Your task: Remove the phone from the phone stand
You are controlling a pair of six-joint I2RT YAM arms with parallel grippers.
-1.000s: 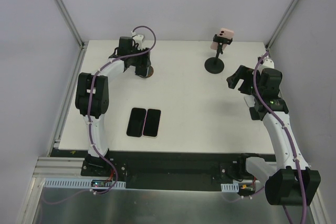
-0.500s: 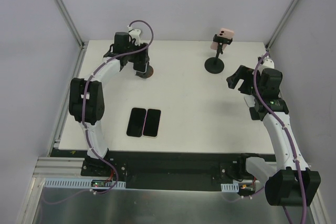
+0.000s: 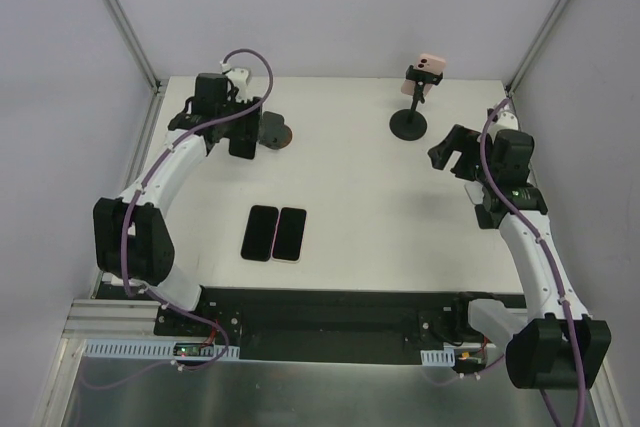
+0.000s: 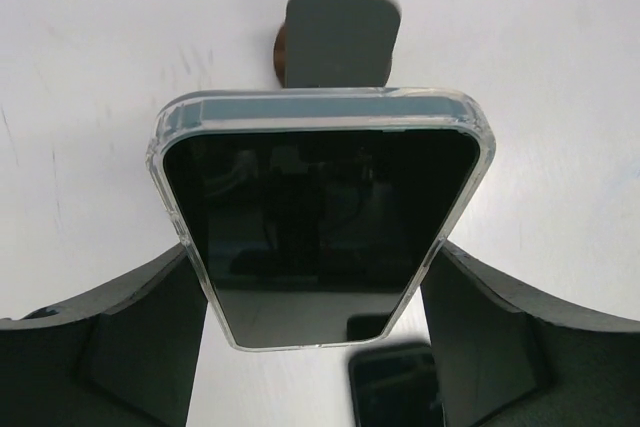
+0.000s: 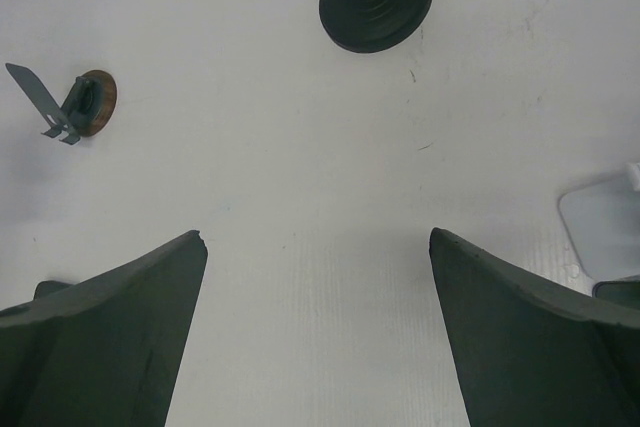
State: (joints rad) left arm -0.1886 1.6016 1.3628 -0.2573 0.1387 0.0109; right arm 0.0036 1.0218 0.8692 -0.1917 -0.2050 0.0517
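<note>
One black phone in a clear case (image 4: 320, 217) is gripped tight between the left jaws. It looks off the small brown round stand (image 4: 340, 39) just past them. Right jaws are wide open w/ nothing in them. Lift-off looks done. Next, I think: lay the phone flat on the white desk (image 3: 380, 217), then let go.

l hand (image 4: 312, 267) tight on phone (image 4: 320, 197), back left; r hand (image 5: 315, 237) agape, mid right
</note>
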